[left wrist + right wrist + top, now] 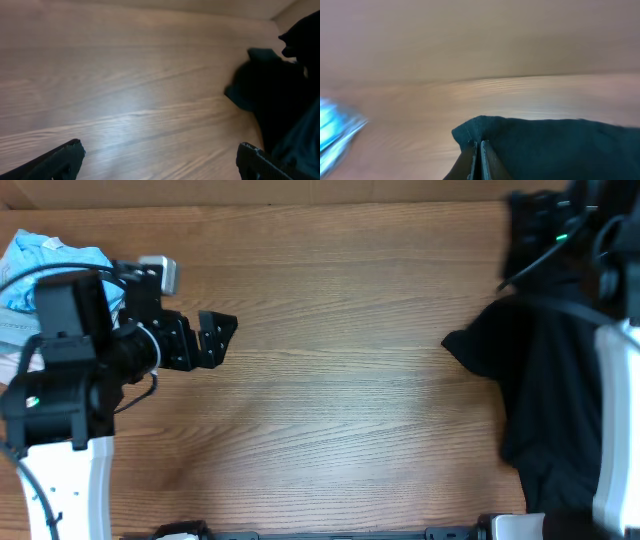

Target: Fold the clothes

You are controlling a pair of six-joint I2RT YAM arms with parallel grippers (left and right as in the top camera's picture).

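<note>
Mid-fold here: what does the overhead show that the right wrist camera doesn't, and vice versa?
Overhead only: the left gripper, fingers open over bare table, and how the black T-shirt lies heaped along the right edge. Right wrist only: the right gripper shut on a corner of that shirt. Both: the shirt, the wooden table, and a light blue cloth, only a blur in the wrist view.

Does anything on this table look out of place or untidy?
Yes. A stray, crumpled light blue cloth lies in the far left corner. The black T-shirt is bunched at the right side, one edge pinched in the right tool.
</note>
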